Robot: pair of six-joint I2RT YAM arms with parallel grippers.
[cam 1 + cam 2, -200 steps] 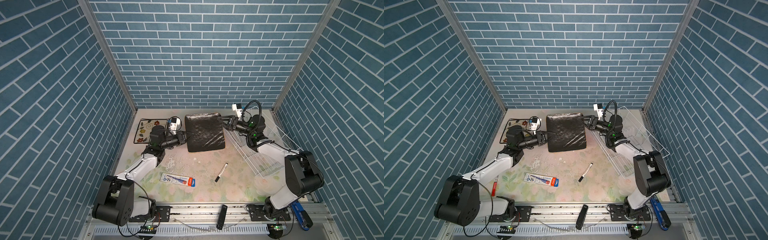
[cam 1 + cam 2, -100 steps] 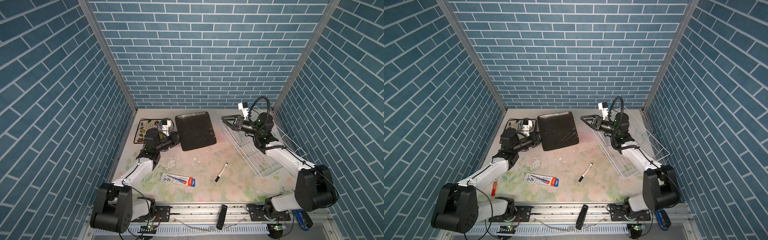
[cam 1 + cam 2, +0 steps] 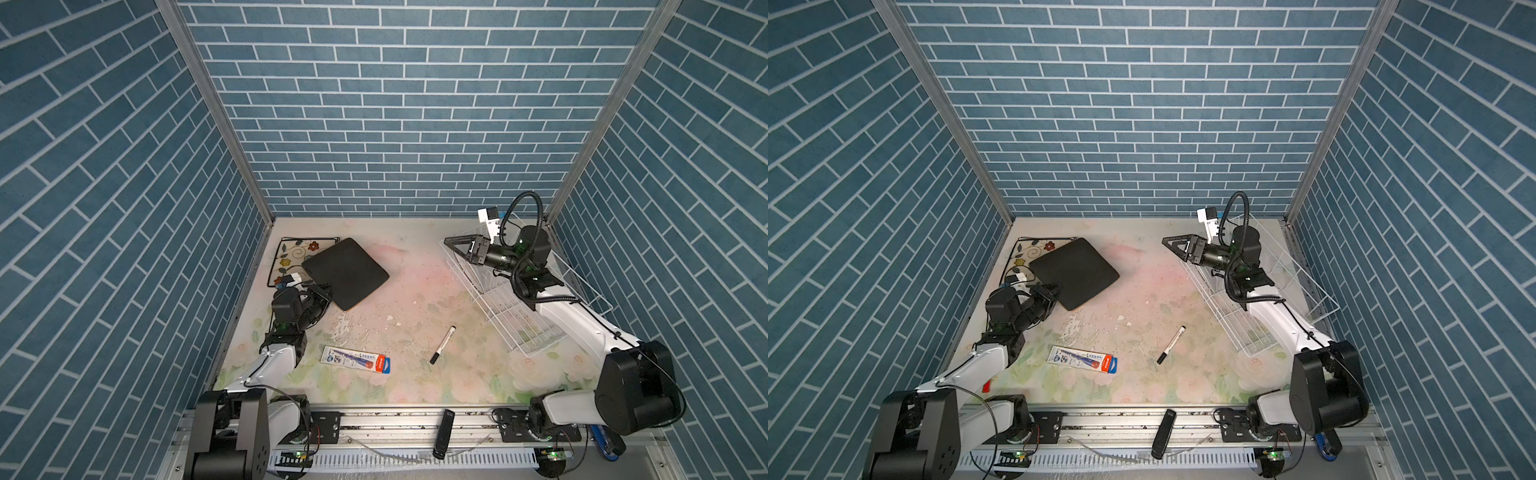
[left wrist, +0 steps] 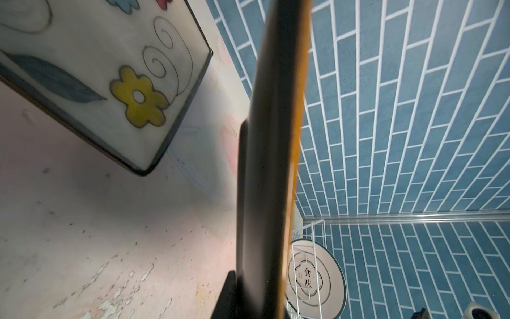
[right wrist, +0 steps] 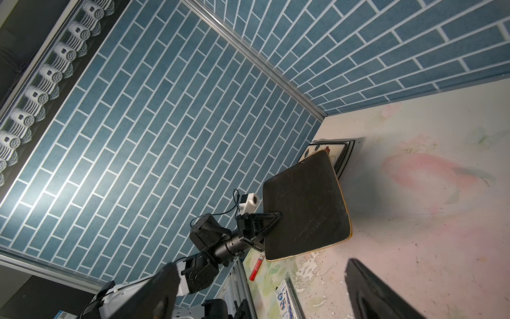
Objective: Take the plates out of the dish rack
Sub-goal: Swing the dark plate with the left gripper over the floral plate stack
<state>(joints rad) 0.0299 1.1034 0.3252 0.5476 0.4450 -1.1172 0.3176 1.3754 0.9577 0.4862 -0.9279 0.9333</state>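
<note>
L fingers [image 3: 323,288] clenched on black plate [image 3: 347,270], half-hiding floral plate [image 3: 291,249] at 10 o'clock; R fingers [image 3: 449,242] released. Round emblem plate [image 4: 317,276]: L wrist view only.

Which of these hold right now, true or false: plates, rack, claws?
1. The left claw is shut on the black plate. True.
2. The right claw holds a plate. False: it is open and empty, over the far end of the dish rack.
3. The floral plate lies flat on the table. True.
4. No plate is left at the rack. False: the left wrist view shows a round white plate upright behind its wires.
5. The marker lies inside the rack. False: it lies on the table beside it.
</note>
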